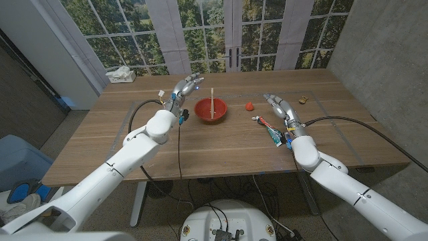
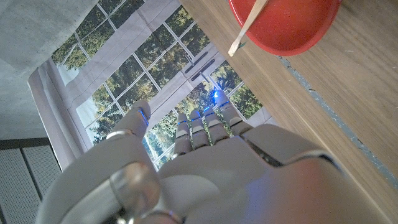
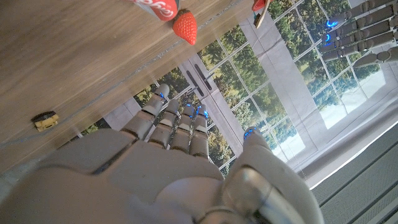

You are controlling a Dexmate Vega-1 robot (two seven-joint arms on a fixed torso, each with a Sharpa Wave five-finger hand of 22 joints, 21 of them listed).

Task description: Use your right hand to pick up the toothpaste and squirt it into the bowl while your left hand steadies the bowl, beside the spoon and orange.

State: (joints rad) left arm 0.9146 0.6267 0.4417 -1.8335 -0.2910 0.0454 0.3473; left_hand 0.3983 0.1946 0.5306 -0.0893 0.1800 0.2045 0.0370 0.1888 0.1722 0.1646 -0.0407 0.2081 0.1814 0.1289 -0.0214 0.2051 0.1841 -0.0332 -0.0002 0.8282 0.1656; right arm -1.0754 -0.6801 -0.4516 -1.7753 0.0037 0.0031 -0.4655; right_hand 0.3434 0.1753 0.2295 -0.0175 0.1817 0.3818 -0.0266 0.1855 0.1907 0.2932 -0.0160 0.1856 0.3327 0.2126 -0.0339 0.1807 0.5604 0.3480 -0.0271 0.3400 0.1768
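While toothpaste (image 1: 268,130) lies untouched, right robot hand (image 1: 277,106) seemingly hovers.

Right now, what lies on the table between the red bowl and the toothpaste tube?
In the head view, a small red strawberry-like item sits between the red bowl and the toothpaste tube; the rest of that stretch is bare wood.

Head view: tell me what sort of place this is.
Probably a robot test room or lab, not a home. A wooden table stands before a cloth backdrop printed with tall paned windows and trees, with grey bare walls and loose cables running across the tabletop.
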